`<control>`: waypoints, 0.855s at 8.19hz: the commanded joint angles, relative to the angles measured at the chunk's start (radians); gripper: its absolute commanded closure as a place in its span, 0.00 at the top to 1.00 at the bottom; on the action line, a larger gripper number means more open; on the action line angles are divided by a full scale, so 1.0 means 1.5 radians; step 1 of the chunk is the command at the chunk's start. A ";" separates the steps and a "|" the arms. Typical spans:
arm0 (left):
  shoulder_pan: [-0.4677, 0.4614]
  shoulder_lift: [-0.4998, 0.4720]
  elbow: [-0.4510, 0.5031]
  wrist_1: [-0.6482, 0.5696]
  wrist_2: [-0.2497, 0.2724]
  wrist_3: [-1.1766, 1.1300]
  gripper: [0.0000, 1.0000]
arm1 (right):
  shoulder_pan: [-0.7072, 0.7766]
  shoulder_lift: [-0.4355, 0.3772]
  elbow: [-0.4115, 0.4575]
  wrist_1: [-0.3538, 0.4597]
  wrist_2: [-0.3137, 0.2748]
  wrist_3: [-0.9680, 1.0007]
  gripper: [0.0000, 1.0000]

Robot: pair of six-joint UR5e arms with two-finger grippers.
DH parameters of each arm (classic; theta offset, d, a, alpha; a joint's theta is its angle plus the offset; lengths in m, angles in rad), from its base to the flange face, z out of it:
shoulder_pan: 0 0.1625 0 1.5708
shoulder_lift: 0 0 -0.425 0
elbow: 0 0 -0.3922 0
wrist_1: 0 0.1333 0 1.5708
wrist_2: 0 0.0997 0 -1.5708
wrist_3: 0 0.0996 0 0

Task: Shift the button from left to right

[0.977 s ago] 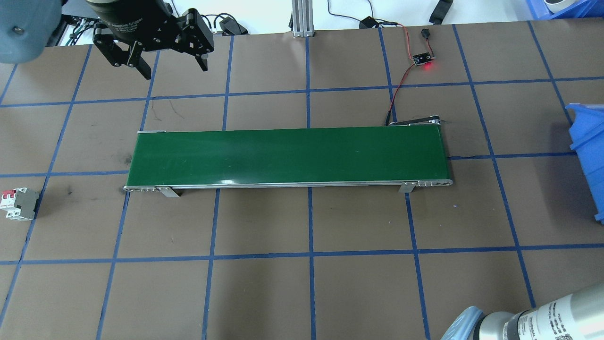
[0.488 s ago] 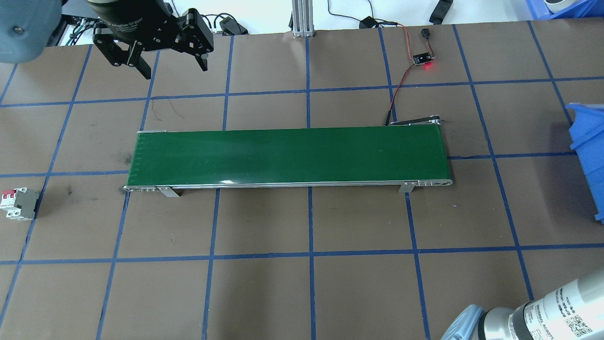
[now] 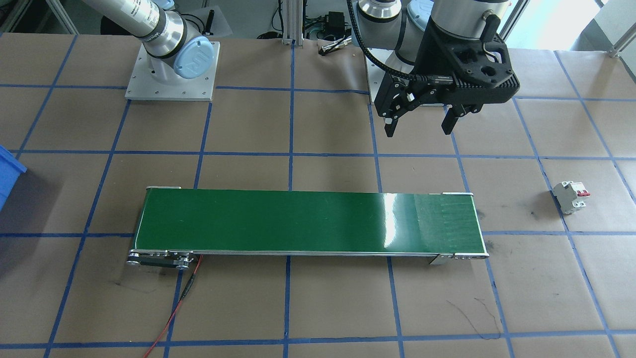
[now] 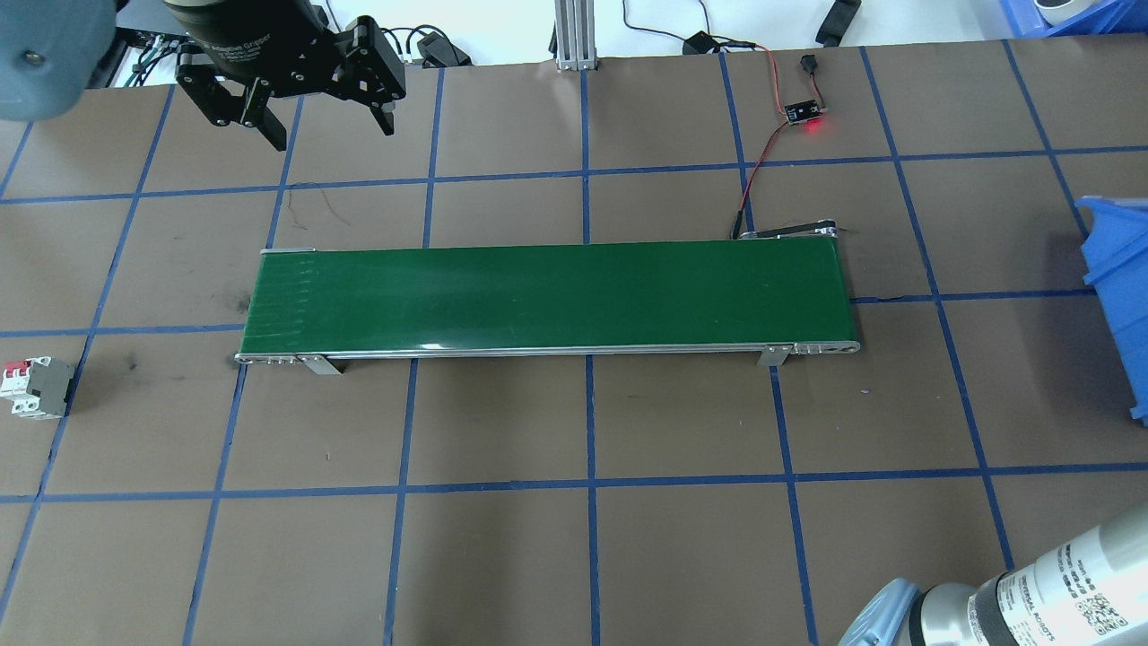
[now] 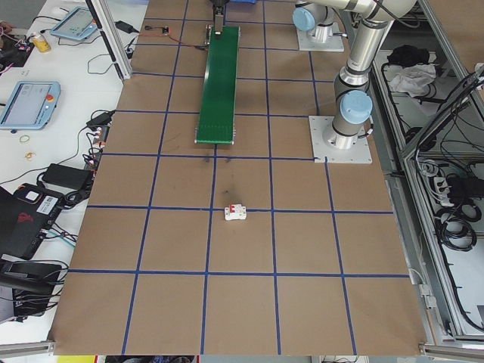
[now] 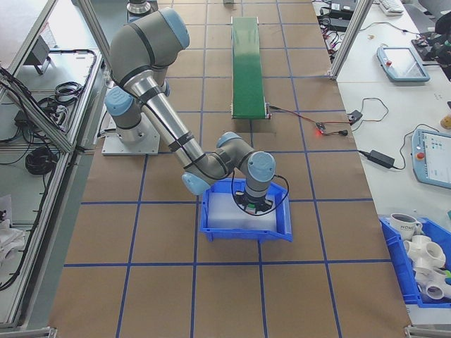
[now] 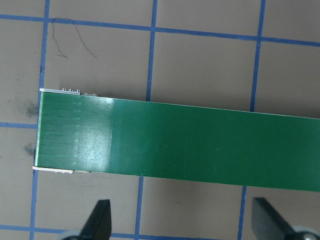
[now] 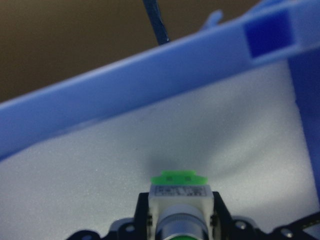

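The button (image 8: 178,200) is cut off by the right wrist view's bottom edge, its cap barely showing.

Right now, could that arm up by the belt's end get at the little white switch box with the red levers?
Probably yes. The left gripper hangs open and empty, and only bare table lies between it and the switch box.

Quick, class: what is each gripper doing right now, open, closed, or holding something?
Left gripper: open, holding nothing, above the table behind the conveyor belt.
Right gripper: shut on the button, inside the blue bin.
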 commanded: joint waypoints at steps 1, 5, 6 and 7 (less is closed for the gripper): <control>0.000 0.000 0.000 0.000 0.000 0.000 1.00 | 0.000 -0.003 0.006 -0.002 0.008 -0.001 0.98; -0.001 0.000 -0.001 0.000 0.000 0.000 1.00 | 0.001 -0.130 0.006 0.115 0.008 0.125 1.00; -0.001 0.000 0.000 0.000 0.000 0.000 1.00 | 0.009 -0.176 0.006 0.148 0.001 0.241 1.00; 0.000 0.001 -0.001 0.000 0.000 0.000 1.00 | 0.033 -0.220 0.006 0.198 0.000 0.350 1.00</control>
